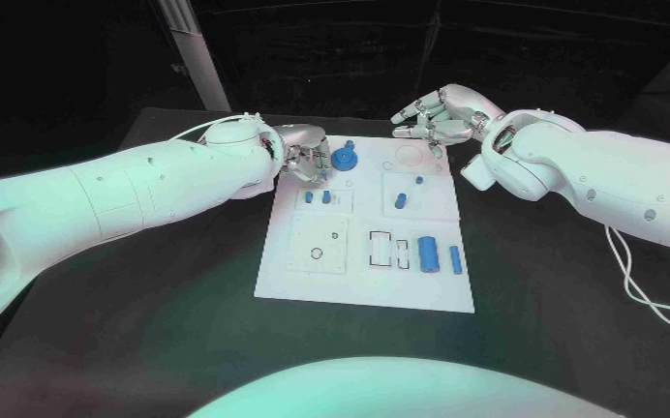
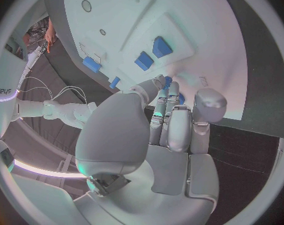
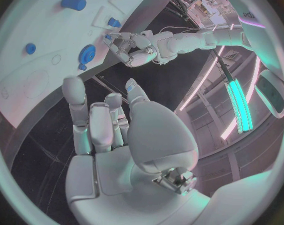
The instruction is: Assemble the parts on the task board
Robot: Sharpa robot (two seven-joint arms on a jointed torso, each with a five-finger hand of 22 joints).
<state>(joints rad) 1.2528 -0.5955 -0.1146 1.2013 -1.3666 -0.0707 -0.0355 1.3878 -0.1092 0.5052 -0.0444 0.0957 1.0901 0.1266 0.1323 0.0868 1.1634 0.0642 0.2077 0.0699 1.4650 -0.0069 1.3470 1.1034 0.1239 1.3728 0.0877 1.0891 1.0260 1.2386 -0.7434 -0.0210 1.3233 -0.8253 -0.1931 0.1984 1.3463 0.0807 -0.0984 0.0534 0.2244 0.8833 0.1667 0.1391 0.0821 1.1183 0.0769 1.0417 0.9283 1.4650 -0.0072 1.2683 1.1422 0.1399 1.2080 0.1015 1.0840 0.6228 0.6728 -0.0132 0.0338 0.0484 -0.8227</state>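
Parts lay scattered over the task board (image 1: pixel 366 278), the white plate at the middle of the black table (image 1: pixel 167 321). Nearest the left hand (image 1: pixel 299 160) was a round blue disc (image 1: pixel 345 159) at the board's far-left corner, just beside the fingertips, toward the board's centre. Two small blue pegs (image 1: pixel 317 197) stood just nearer the robot than that hand. A long blue cylinder (image 1: pixel 429 255) lay at the near right, its long axis running away from the robot, with a slimmer blue piece (image 1: pixel 455 259) parallel beside it.

From where I stood, the left hand was plainly the closer one to the disc. Its fingers curled over the board's corner, though whether they pinched anything I could not tell. The right hand (image 1: pixel 444 115) hung past the far-right corner, fingers apart, grasping nothing.

The left wrist view showed the fingertips (image 2: pixel 169 87) down at the board surface near blue pieces. The right wrist view gave what that lacked: the left hand seen from across the board, and the disc's raised hub.
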